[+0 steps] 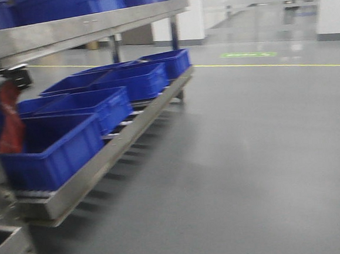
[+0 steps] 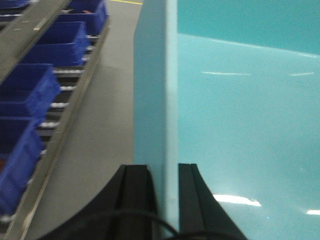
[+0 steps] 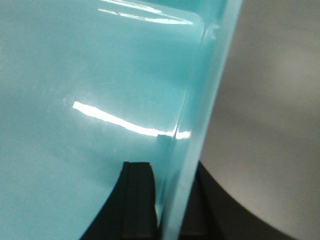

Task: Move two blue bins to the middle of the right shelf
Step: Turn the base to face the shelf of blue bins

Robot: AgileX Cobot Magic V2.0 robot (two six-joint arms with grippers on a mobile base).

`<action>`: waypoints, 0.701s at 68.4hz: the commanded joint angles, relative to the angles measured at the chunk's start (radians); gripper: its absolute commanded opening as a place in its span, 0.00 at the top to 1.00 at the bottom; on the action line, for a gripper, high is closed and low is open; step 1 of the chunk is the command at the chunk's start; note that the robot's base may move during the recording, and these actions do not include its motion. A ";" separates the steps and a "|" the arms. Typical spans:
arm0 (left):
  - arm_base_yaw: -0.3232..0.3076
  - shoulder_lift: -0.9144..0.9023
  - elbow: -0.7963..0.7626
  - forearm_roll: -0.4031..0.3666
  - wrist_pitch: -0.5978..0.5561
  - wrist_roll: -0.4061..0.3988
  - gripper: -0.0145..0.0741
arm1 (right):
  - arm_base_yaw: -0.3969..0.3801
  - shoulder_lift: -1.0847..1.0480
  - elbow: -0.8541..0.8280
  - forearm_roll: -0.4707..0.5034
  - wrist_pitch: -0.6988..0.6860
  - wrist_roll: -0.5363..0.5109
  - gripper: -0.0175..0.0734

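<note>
Bin wall (image 2: 155, 90) in wrist views; green floor mark (image 1: 248, 55) frontward.

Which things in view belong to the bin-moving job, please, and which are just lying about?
Job: pale blue bin, clamped by the left gripper and right gripper.
Lying about: dark blue bins on the steel rack, red item beside them, yellow floor line.

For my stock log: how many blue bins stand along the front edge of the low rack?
4: nearest bin, next, third, farthest. More bins behind them are partly hidden.
</note>
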 commanded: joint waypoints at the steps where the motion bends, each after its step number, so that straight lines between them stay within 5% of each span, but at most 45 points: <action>1: -0.008 -0.017 -0.011 -0.062 -0.090 -0.017 0.96 | 0.002 -0.008 -0.011 0.020 -0.031 -0.030 0.98; 48: -0.008 -0.017 -0.011 -0.062 -0.090 -0.017 0.96 | 0.002 -0.008 -0.011 0.020 -0.031 -0.030 0.98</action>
